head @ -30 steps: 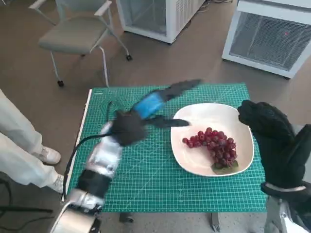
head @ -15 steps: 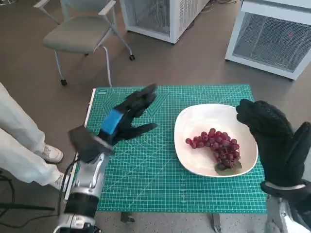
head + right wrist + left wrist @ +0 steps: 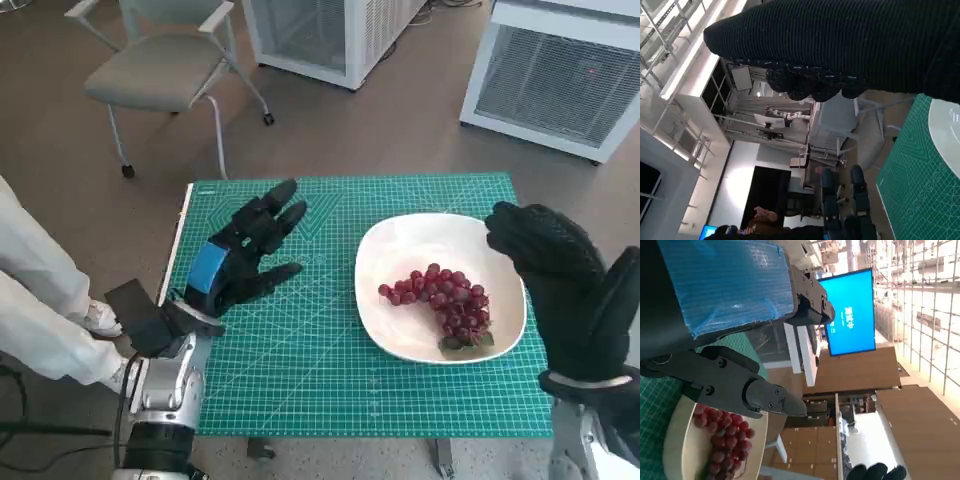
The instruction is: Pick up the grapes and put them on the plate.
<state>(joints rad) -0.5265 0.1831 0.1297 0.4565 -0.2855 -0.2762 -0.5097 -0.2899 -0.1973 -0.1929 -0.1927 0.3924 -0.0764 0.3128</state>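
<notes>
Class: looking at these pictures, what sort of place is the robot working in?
Probably a lab or test workshop: a green gridded cutting mat covers the small table, white vented cabinets stand on the floor, and a blue screen glows beyond.

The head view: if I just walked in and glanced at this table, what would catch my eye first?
Probably the bunch of red grapes, lying on the white plate at the right side of the green cutting mat. Next, the left hand, black with blue tape, hangs open over the mat's left part. The gloved right hand is raised by the plate's right edge, holding nothing.
</notes>
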